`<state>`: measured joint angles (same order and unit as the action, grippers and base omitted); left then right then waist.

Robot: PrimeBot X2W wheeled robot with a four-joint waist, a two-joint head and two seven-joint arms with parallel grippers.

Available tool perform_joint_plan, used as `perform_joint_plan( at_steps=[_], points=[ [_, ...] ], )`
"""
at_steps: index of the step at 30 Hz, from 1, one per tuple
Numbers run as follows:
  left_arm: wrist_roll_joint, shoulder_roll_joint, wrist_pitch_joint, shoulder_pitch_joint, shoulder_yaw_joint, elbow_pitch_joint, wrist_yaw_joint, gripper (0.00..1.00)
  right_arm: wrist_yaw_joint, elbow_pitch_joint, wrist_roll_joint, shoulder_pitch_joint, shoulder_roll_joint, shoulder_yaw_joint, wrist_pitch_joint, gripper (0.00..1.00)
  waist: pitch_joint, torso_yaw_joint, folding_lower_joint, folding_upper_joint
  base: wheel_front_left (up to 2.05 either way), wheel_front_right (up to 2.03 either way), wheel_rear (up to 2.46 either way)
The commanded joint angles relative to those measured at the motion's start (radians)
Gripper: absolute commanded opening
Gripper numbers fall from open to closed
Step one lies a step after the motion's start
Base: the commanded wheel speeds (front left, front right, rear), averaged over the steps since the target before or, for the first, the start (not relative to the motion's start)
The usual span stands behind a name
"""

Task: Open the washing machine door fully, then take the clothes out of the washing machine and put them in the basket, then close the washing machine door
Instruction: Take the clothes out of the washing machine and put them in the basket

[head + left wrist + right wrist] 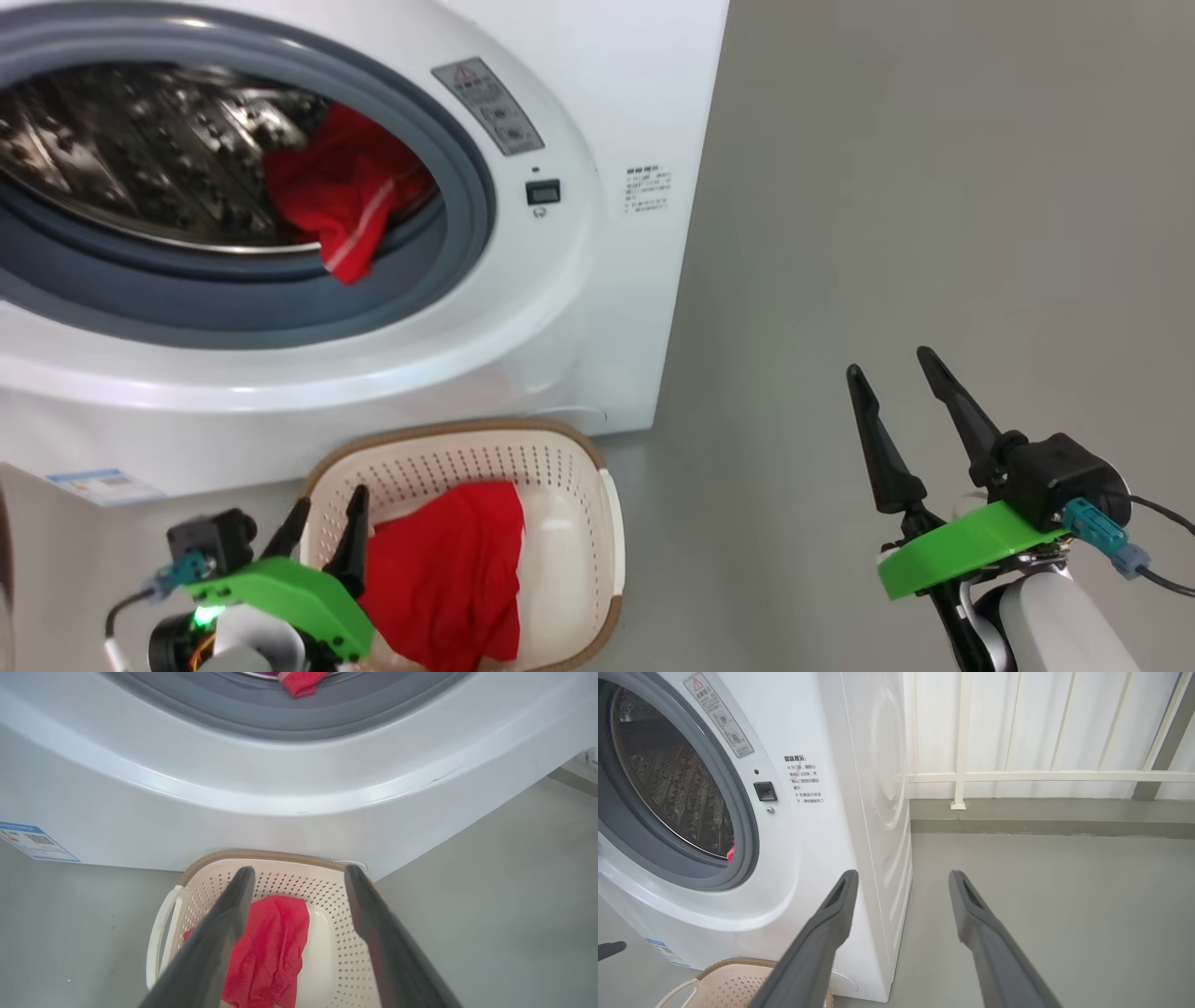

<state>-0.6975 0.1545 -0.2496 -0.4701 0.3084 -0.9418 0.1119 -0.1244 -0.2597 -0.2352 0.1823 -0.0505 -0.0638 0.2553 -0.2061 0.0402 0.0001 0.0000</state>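
**One red garment basketed, more in the drum**

The left pincer [330, 499] hangs spread and empty over the basket [448, 431], with a red garment [457, 560] lying just beneath its tips. Ahead and above it, red clothes [341, 205], perhaps white-trimmed, droop over the washing machine [597, 280] ring [471, 201]. The right pincer [889, 364] is spread and empty too.

Head view, upper left: washing machine [579, 308], opening toward robot. Inside opening: drum [140, 159]. At drum's right side: garment in drum [345, 201], hanging out over rubber ring [233, 308]. On floor [934, 187], just before machine's front, below opening's right part: basket [571, 532]. Across basket's left and middle: garment in basket [448, 569]. On machine's lower front, left of basket: label sticker [103, 483]. Above basket's left edge: left gripper [331, 499]. Well right of basket, over floor past machine's corner: right gripper [889, 364]. Behind, right of machine: railing [1045, 775].
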Motion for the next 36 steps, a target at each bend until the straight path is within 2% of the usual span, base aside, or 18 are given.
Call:
perform_joint_plan(
  at_steps=[1, 11, 27, 36],
  points=[
    [0.019, 0.032, -0.012, 0.033, -0.047, 0.047, -0.01, 1.0, -0.006, 0.02, 0.011, -0.012, 0.0, -0.014, 0.006, 1.0, 0.049, -0.009, -0.0001, 0.0, 0.0, 0.0, 0.0],
    [0.138, 0.027, -0.012, 0.211, -0.176, 0.31, -0.042, 1.0, -0.006, 0.025, 0.031, -0.075, 0.0, 0.014, 0.006, 1.0, 0.159, -0.007, -0.0001, 0.0, 0.0, 0.0, 0.0],
    [0.231, 0.019, -0.012, 0.385, -0.292, 0.573, -0.081, 1.0, -0.006, 0.05, 0.036, -0.123, 0.0, 0.036, 0.006, 1.0, 0.235, 0.007, -0.0001, 0.0, 0.0, 0.0, 0.0],
    [0.292, 0.002, -0.012, 0.486, -0.349, 0.722, -0.067, 1.0, -0.006, 0.084, 0.04, -0.172, 0.0, 0.062, 0.006, 1.0, 0.269, 0.002, -0.0001, 0.0, 0.0, 0.0, 0.0]
  ],
)
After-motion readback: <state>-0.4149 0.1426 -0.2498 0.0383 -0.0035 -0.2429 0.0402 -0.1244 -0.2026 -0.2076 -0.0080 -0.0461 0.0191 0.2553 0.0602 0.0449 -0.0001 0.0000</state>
